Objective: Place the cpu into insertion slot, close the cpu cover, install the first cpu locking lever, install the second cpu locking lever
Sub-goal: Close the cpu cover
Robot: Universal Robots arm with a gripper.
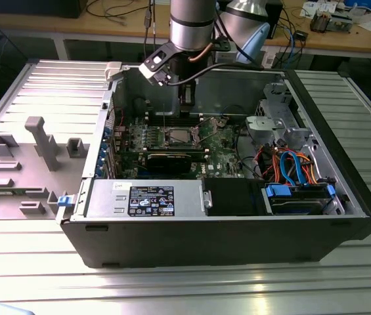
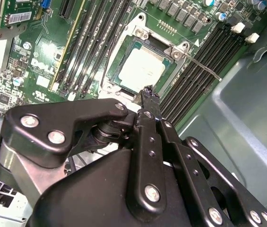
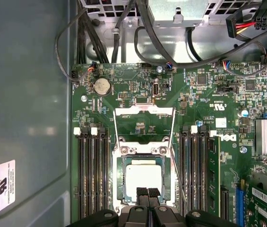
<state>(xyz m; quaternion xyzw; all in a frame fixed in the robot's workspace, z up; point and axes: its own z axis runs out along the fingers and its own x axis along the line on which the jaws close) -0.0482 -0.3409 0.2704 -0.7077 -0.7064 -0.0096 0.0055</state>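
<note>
I had the arm [image 1: 192,26] reaching down into the open computer case [image 1: 205,243], which lay on its side on the ribbed metal table [image 1: 172,292]. In the first wrist view the gripper [image 3: 147,193] hung over the insertion slot [image 3: 143,150], at the edge farthest from the raised cover. Its two black fingertips [image 3: 142,193] were drawn together side by side with nothing between them. I could not tell whether they touched the metal below.

The cpu [image 3: 144,178] lay flat in the slot, silver top up, with a narrow green border around it. In the second wrist view the cpu [image 2: 142,66] sat just past the tip of the gripper [image 2: 148,94]. The slot sat in the middle part of the green circuit board [image 3: 124,94], between two banks of long black memory slots [image 3: 93,175].

The cpu cover [image 3: 144,110] was not closed. It was swung back from the slot on the side toward the coin battery [image 3: 102,86], and the board showed through its square window. One thin wire locking lever [image 3: 178,175] was swung out slantwise across the neighbouring memory slots.

In the exterior view a long black expansion card [image 1: 172,161] lay along the board's edge nearer the labelled power supply box [image 1: 149,197]. A blue drive bracket [image 1: 297,195] sat in the case corner on the exterior view's right. Grey moulded fixtures [image 1: 41,141] stood on the table at the exterior view's left.
</note>
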